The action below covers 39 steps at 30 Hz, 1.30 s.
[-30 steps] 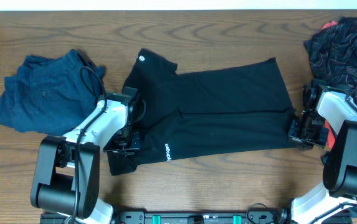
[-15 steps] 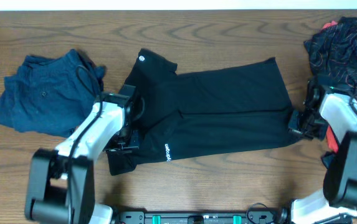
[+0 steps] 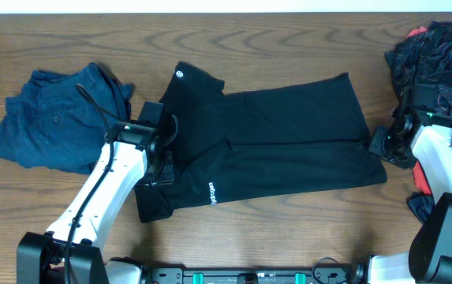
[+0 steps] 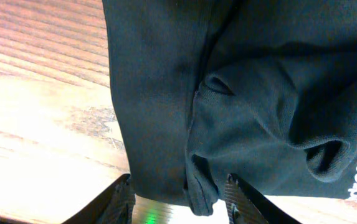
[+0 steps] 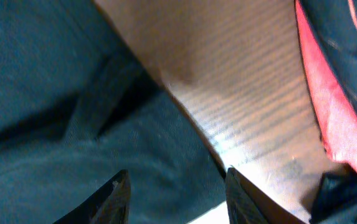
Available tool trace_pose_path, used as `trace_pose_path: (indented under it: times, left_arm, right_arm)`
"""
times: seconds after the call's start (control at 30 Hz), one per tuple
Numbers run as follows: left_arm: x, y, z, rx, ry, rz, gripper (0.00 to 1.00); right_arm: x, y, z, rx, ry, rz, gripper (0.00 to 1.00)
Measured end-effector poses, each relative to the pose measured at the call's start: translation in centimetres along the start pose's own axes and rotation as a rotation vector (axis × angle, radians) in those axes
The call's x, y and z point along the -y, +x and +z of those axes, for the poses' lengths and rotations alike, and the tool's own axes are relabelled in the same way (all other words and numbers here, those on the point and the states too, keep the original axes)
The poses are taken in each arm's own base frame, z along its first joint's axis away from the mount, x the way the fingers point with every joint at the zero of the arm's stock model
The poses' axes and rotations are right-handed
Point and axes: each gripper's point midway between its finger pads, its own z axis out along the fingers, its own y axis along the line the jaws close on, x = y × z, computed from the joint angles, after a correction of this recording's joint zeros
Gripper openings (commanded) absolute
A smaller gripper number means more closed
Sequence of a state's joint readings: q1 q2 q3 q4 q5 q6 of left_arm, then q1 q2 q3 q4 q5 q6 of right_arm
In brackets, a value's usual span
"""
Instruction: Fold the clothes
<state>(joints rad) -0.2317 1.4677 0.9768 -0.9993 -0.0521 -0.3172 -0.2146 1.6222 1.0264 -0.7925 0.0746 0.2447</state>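
The clothes, a black short-sleeved shirt [image 3: 281, 142], lie folded lengthwise across the middle of the table, with a white hexagon logo [image 3: 181, 75] and white lettering [image 3: 211, 193] near the left end. My left gripper [image 3: 161, 167] hovers over the shirt's left end. In the left wrist view the gripper [image 4: 178, 204] is open, and a loose ridge of the black fabric [image 4: 259, 93] lies between the fingers without being pinched. My right gripper [image 3: 380, 146] sits at the shirt's right edge. In the right wrist view it [image 5: 177, 199] is open above the fabric [image 5: 47, 124], holding nothing.
A crumpled dark blue garment [image 3: 52, 118] with a button lies left of the shirt, close to my left arm. A black garment with red lines [image 3: 435, 51] is heaped at the back right beside my right arm; its red lining [image 5: 328, 106] shows in the right wrist view.
Both grippers have opened and let go of the shirt. The right gripper has drawn back from the hem corner, which now lies flat. The left arm has stretched out and risen slightly.
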Motion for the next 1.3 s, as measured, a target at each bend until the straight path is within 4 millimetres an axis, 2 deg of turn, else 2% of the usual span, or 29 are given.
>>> trace_pose_path:
  times: [0.1, 0.47, 0.53, 0.7, 0.93, 1.3]
  left_arm:
    - [0.0, -0.1, 0.0, 0.002, 0.001, 0.0, 0.5]
    - [0.0, -0.1, 0.0, 0.002, 0.001, 0.0, 0.51]
    - [0.0, -0.1, 0.0, 0.002, 0.001, 0.0, 0.51]
    - [0.0, -0.1, 0.0, 0.002, 0.001, 0.0, 0.55]
    - [0.0, 0.0, 0.0, 0.002, 0.001, 0.0, 0.55]
    - [0.0, -0.1, 0.0, 0.002, 0.001, 0.0, 0.55]
  right_arm:
    - [0.0, 0.0, 0.3, -0.005, 0.001, -0.001, 0.49]
    - [0.5, 3.4, 3.9, -0.199, 0.05, -0.017, 0.49]
    - [0.6, 3.6, 4.3, -0.214, 0.053, -0.023, 0.38]
    - [0.8, 4.1, 4.3, -0.236, 0.065, -0.033, 0.02]
    - [1.8, 4.9, 4.1, -0.266, 0.12, -0.038, 0.01]
    - [5.7, 7.6, 2.4, -0.363, 0.354, 0.059, 0.01]
